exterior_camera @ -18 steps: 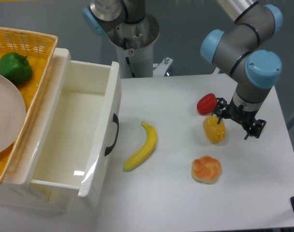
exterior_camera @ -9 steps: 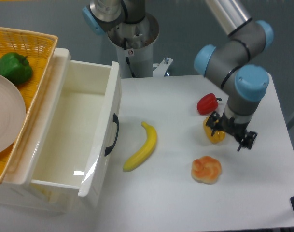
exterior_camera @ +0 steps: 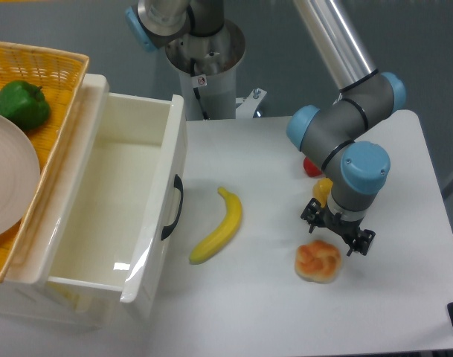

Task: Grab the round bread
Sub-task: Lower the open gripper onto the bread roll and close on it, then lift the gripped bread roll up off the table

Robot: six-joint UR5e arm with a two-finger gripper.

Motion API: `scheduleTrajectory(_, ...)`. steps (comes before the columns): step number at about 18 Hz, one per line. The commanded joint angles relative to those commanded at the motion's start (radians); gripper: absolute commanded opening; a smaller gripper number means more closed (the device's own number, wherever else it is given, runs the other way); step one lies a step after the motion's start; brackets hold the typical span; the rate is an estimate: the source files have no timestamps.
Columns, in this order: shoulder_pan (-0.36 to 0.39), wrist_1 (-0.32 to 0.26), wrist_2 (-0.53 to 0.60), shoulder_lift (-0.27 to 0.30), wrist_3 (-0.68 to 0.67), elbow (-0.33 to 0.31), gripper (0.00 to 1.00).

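The tool (exterior_camera: 338,232) has swung nearer from over the yellow pepper (exterior_camera: 324,190) (now mostly hidden) to just above the round bread (exterior_camera: 317,261), fingers apart; bread untouched on the surface (exterior_camera: 271,297).

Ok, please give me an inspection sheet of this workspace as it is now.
Surface: white table, no spills seen.
Job's things: round bread lies on the table, not lifted.
Clutter: banana; yellow pepper and red pepper mostly hidden by the arm; open white drawer; basket holding green pepper and plate.
Grippers: gripper just above the bread; jaws open.
Cables: nothing seen.
Surroundings: robot base.
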Motion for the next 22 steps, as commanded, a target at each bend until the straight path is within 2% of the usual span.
scheduleTrajectory(3, -0.008, 0.002, 0.028, -0.008, -0.005, -0.003, 1.0)
scheduleTrajectory(4, -0.009, 0.002, 0.035, -0.009, -0.011, 0.0, 0.96)
scheduleTrajectory(7, -0.008, -0.002, 0.037, -0.003, -0.031, 0.002, 0.16)
scheduleTrajectory(8, -0.008, -0.002, 0.037, -0.003, -0.05, 0.002, 0.03)
scheduleTrajectory(9, -0.008, -0.002, 0.037, -0.003, -0.078, 0.005, 0.0)
scheduleTrajectory(14, -0.008, -0.002, 0.035, 0.006, -0.12, 0.021, 0.0)
scheduleTrajectory(19, 0.003, -0.009, 0.037, 0.04, -0.152, 0.029, 0.0)
scheduleTrajectory(20, 0.009, -0.021, 0.04, 0.049, -0.146, 0.044, 0.0)
scheduleTrajectory(22, 0.015, -0.09, 0.04, 0.057, -0.097, 0.083, 0.0)
